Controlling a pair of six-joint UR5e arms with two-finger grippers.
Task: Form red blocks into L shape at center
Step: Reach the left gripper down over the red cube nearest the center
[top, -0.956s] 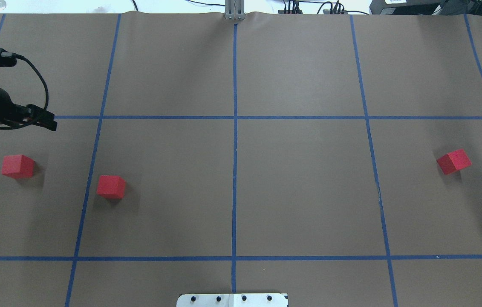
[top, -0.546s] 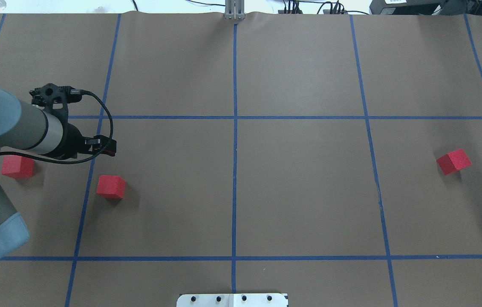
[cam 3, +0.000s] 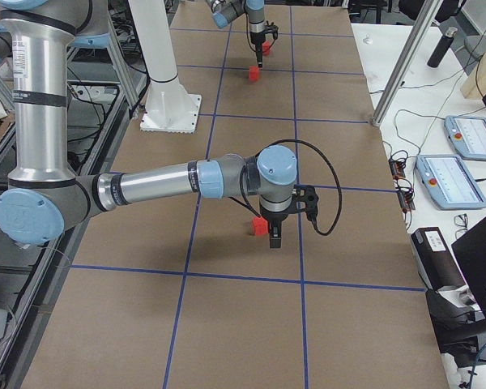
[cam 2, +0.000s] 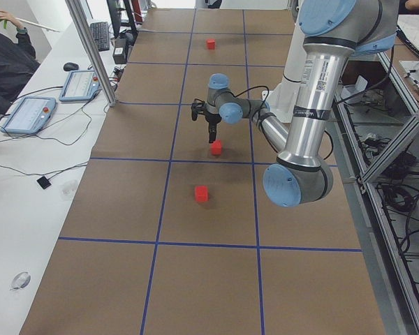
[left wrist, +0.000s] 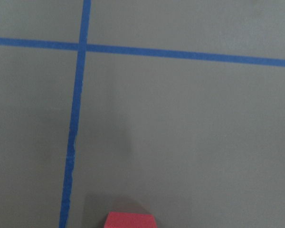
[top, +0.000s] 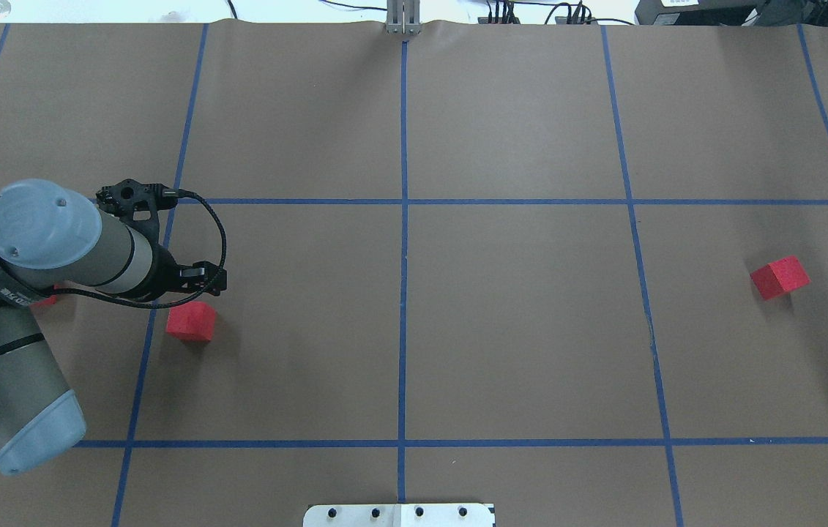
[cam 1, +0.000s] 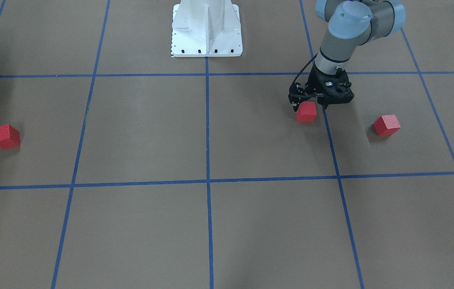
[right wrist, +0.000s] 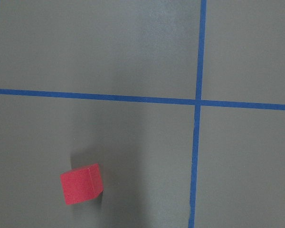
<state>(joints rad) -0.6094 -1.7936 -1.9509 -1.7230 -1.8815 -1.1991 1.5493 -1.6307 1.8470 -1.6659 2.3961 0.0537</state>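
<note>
Three red blocks lie apart on the brown surface. One red block [top: 191, 322] [cam 1: 306, 112] sits just right of the left vertical tape line. My left gripper [top: 201, 282] [cam 1: 310, 106] hovers open just above it, a little to its far side; the left wrist view shows only that block's top [left wrist: 130, 221] at the bottom edge. A second block [cam 1: 386, 125] lies further left, mostly hidden under my arm in the overhead view [top: 47, 298]. The third block [top: 780, 277] [right wrist: 81, 183] lies far right. My right gripper [cam 3: 274, 239] hangs above it; I cannot tell its state. The center [top: 403, 322] holds no block.
The white metal base [cam 1: 206, 28] [top: 399, 514] stands at the robot's edge on the middle line. Beyond the table's far edge there is an aluminium post [cam 2: 91, 49] and operator tablets [cam 2: 28, 115].
My left arm has swung in from the left edge, rightward and nearer, to just over the block by the tape line. It now covers the leftmost block. No block has moved.
</note>
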